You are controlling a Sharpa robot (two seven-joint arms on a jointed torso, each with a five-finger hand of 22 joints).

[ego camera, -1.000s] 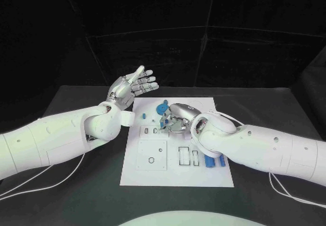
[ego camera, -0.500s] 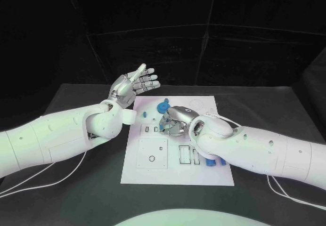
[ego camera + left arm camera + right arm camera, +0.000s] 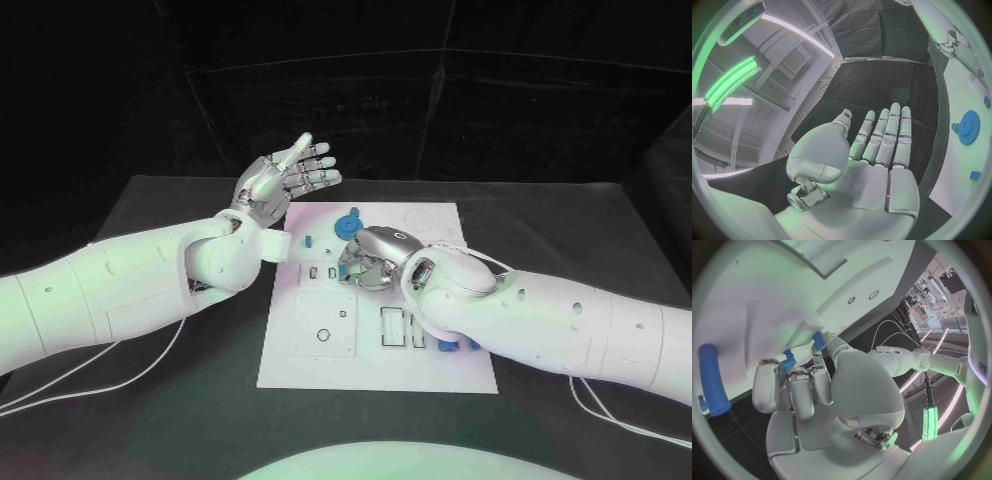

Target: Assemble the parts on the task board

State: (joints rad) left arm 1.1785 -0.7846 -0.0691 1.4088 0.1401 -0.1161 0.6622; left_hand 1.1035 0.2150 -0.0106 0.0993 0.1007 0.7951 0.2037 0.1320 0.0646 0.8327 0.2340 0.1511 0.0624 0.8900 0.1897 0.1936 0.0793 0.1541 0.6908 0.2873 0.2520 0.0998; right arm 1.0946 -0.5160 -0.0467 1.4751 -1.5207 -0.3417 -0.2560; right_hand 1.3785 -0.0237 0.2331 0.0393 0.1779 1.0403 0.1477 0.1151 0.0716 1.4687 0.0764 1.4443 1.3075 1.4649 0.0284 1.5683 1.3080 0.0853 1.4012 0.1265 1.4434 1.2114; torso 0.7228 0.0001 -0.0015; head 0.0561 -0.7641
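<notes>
The white task board (image 3: 372, 360) lies in the middle of the black table. My right hand (image 3: 369, 256) is raised over its upper middle, fingers curled down. In the right wrist view its fingertips (image 3: 786, 371) pinch a small blue part (image 3: 789, 360) above the board (image 3: 748, 305), and a second small blue piece (image 3: 819, 339) stands by the thumb. A blue gear (image 3: 346, 228) lies just beyond that hand. My left hand (image 3: 289, 175) is raised above the board's far left corner, fingers straight and holding nothing; its palm (image 3: 861, 165) shows with the gear (image 3: 968, 127) beside it.
A small blue piece (image 3: 306, 241) sits near the board's left edge. Two blue pieces (image 3: 456, 345) lie at the board's lower right, half under my right forearm. A long blue cylinder (image 3: 711, 377) lies on the board. Dark table surrounds the board on all sides.
My right hand has crept slightly left and toward the board's near edge, staying curled on the part. The left hand has stayed in place, fingers still spread.
</notes>
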